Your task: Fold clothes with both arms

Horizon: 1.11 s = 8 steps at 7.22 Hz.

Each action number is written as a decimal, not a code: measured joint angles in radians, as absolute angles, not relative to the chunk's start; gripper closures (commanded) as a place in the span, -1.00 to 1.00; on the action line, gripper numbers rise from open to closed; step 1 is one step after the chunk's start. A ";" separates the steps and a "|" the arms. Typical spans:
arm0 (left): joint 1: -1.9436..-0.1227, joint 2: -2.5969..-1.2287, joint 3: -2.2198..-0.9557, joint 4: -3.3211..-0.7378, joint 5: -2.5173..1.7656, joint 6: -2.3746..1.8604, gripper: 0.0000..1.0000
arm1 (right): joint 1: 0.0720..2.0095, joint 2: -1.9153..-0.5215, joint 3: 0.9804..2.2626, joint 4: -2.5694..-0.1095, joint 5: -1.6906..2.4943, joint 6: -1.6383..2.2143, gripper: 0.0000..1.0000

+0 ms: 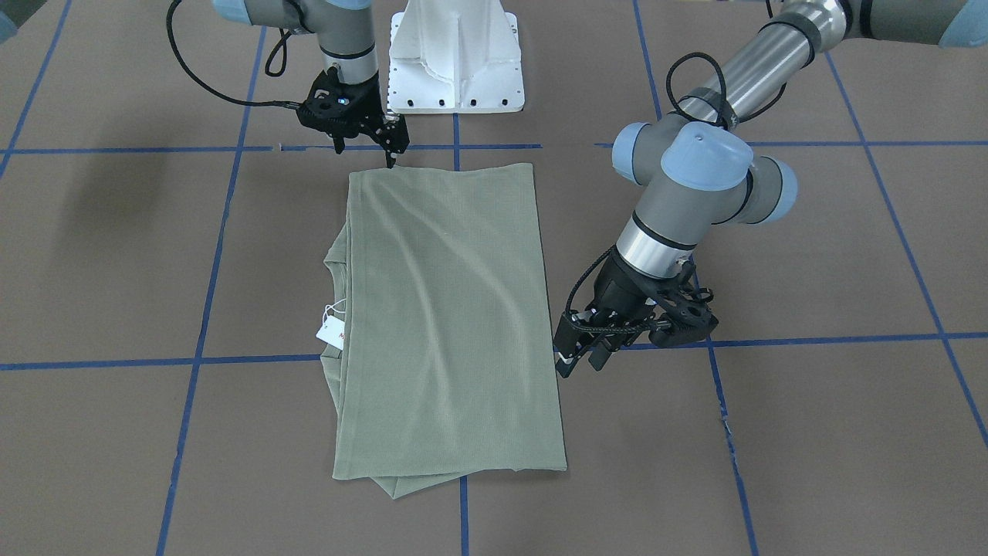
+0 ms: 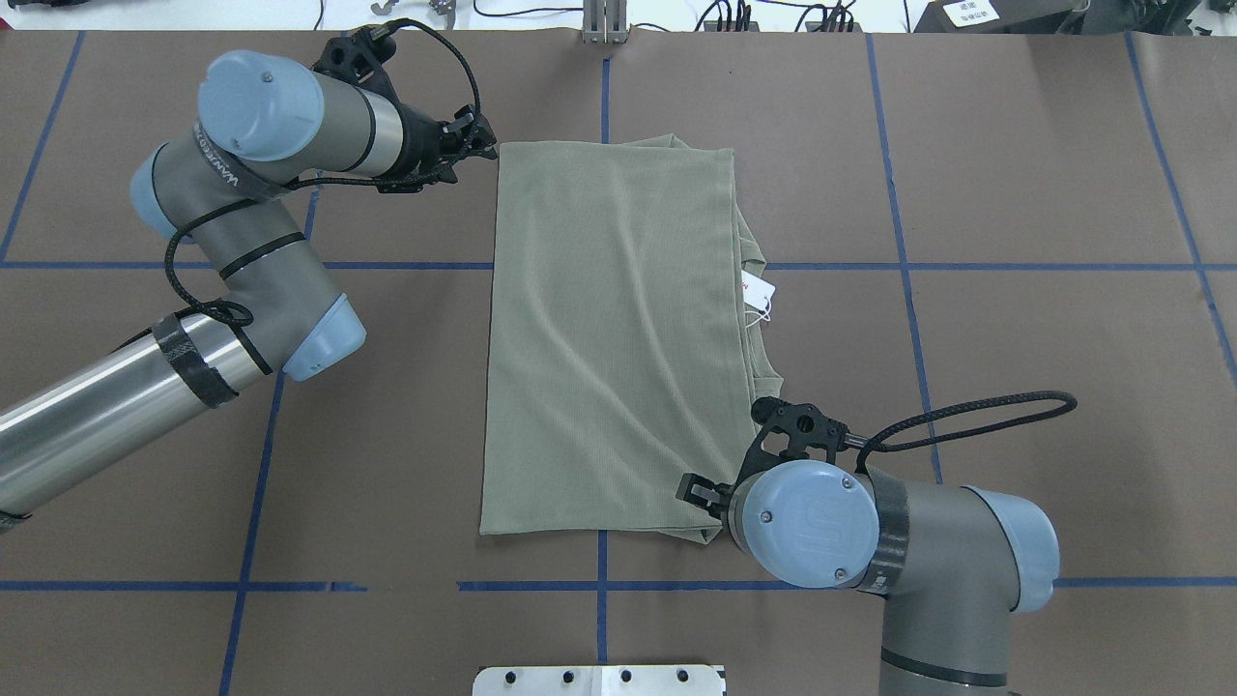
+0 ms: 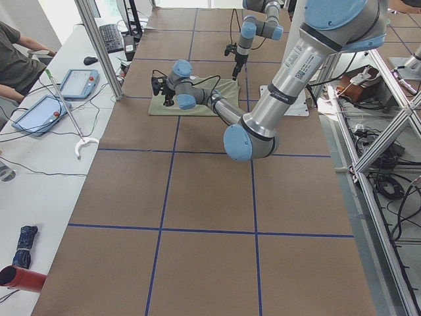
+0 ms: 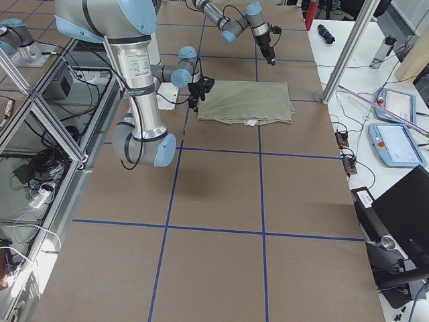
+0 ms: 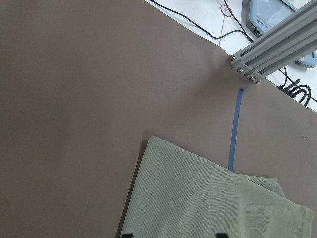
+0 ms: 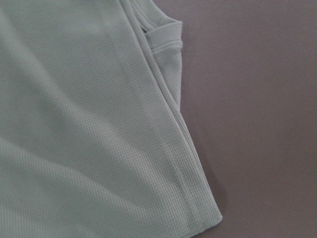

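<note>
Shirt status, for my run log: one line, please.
shirt folded flat | left tool open, beside corner | right tool at opposite corner

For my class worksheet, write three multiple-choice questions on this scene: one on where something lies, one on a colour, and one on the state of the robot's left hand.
1. On which side of the folded shirt does the white hang tag stick out?
A. the robot's right
B. the robot's left
C. the edge farthest from the robot

2. What colour are the tape lines on the table?
A. red
B. yellow
C. blue

3. What state is the left hand in?
A. shut on a raised sleeve
B. open, holding nothing
C. shut on the tag

Answers:
1. A: in the overhead view the tag pokes out on the side where the right arm comes in.
2. C: the grid lines are blue in every view.
3. B: its fingertips stand apart and the shirt lies flat.
</note>
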<state>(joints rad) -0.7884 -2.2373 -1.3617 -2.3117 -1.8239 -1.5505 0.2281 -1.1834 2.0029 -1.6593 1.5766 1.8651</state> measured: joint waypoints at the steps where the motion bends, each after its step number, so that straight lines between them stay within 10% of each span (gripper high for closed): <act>1: -0.788 -2.233 -1.361 -2.313 -1.824 -1.550 -0.27 | 0.226 -1.181 1.983 -1.651 1.571 1.970 -0.74; 8: -0.788 -2.224 -1.368 -2.314 -1.820 -1.551 -0.27 | 0.257 -1.152 1.869 -1.519 1.578 2.083 -0.65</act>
<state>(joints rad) -0.7885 -2.2240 -1.3684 -2.3138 -1.8195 -1.5508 0.2572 -1.1523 1.8692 -1.5192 1.5776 2.0834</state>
